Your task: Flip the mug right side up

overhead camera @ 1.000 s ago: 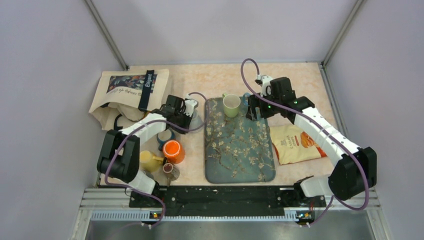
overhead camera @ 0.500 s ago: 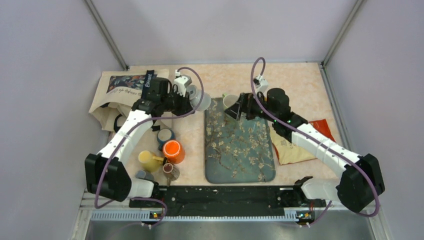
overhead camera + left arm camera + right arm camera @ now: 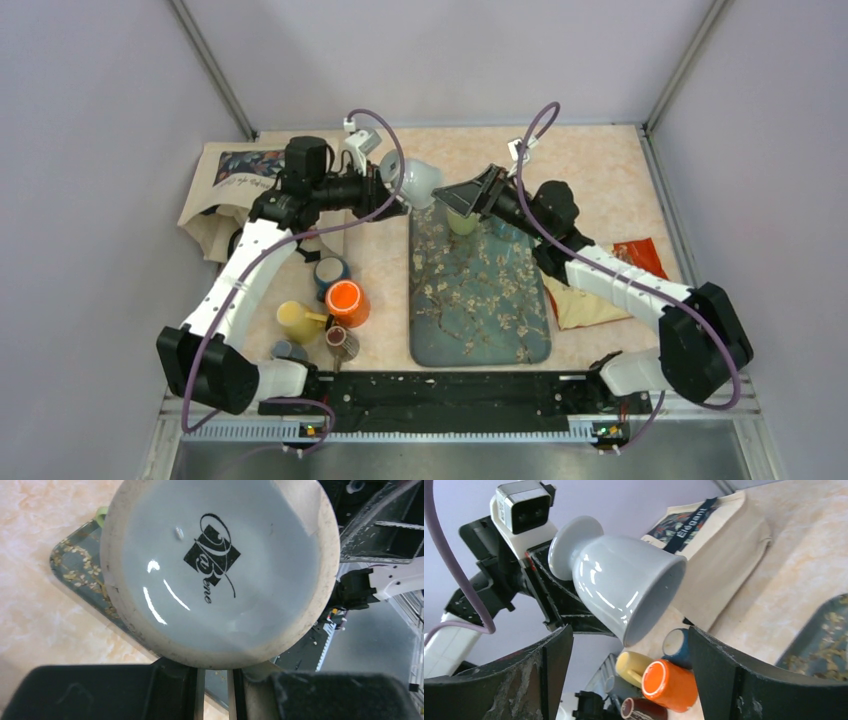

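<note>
Mug (image 3: 420, 182) aloft, tipped sideways with mouth toward 3 o'clock, clamped in left tool (image 3: 388, 186) above the tray's (image 3: 480, 300) 11 o'clock corner — right tool (image 3: 468, 195) spread wide at its 3 o'clock.

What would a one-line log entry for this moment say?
left gripper: shut on white mug, aloft, tipped sideways | right gripper: open, near mug's mouth | status: not yet upright

Mug (image 3: 220, 570) cropped; green cup (image 3: 461, 223) seemingly half-hidden
</note>
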`<state>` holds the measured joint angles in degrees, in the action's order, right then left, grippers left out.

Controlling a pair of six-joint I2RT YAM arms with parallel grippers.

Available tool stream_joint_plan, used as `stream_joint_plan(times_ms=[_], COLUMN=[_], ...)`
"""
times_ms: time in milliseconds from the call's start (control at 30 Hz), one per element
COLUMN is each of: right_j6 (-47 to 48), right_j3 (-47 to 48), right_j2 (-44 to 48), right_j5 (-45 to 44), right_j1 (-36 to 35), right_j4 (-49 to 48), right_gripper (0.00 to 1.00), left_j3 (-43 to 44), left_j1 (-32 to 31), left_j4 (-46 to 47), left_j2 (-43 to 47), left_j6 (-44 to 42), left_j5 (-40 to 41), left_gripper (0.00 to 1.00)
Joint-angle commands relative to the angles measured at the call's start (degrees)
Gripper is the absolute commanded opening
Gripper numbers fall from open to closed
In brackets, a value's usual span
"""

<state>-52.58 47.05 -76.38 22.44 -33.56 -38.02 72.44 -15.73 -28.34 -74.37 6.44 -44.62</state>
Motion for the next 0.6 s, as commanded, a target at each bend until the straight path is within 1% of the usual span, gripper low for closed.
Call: stream_joint_plan(times_ms=[0,100,133,167,233,267,367,433,467,533,567], right_j6=[-4.6,-7.7,-9.2,-10.6,-13.1,-13.7,-13.4,-12.1,-11.0,-7.2,-5.3], right_j3=[4.3,5.4,5.6,5.8,5.9,6.0,6.5,6.6,6.5,5.9,5.7], right_j2=[-2.7,-5.0,-5.8,-6.6,-7.8,-8.1,-8.0,-7.1,-6.4,-4.3,-2.9], right_j5=[4.0,5.5,5.8,5.9,5.7,5.5,5.0,4.4,3.9,2.4,1.4], right_j1=[-1.6,-2.0,-2.1,-2.2,-2.2,-2.2,-2.2,-2.2,-2.2,-2.2,-2.2], right_j4=[-12.2,-17.9,-20.4,-23.1,-28.4,-30.0,-30.5,-28.2,-26.6,-22.4,-19.9], right_gripper=[0.81,0.73,0.67,0.64,0.5,0.42,0.16,0.0,0.0,0.0,0.0], left_j3=[3.4,3.3,3.1,2.8,1.6,1.1,1.8,2.6,3.0,3.3,3.4], left_j1=[-1.1,-2.1,-2.6,-3.1,-3.4,-3.5,-3.4,-3.3,-3.3,-3.1,-2.8], left_j4=[3.9,3.9,3.9,4.3,6.1,7.0,7.4,6.4,5.7,4.1,3.0], left_j2=[2.2,2.0,1.8,1.7,1.4,1.3,1.3,1.5,1.4,1.6,1.8], left_j6=[1.2,1.3,1.3,1.4,2.9,3.8,3.4,2.0,1.2,-0.6,-1.9], left_j5=[-5.4,-6.0,-6.1,-6.5,-7.9,-8.7,-9.2,-9.0,-8.8,-7.8,-7.0], left_gripper=[0.0,0.0,0.0,0.0,0.0,0.0,0.0,0.0,0.01,0.18,0.3])
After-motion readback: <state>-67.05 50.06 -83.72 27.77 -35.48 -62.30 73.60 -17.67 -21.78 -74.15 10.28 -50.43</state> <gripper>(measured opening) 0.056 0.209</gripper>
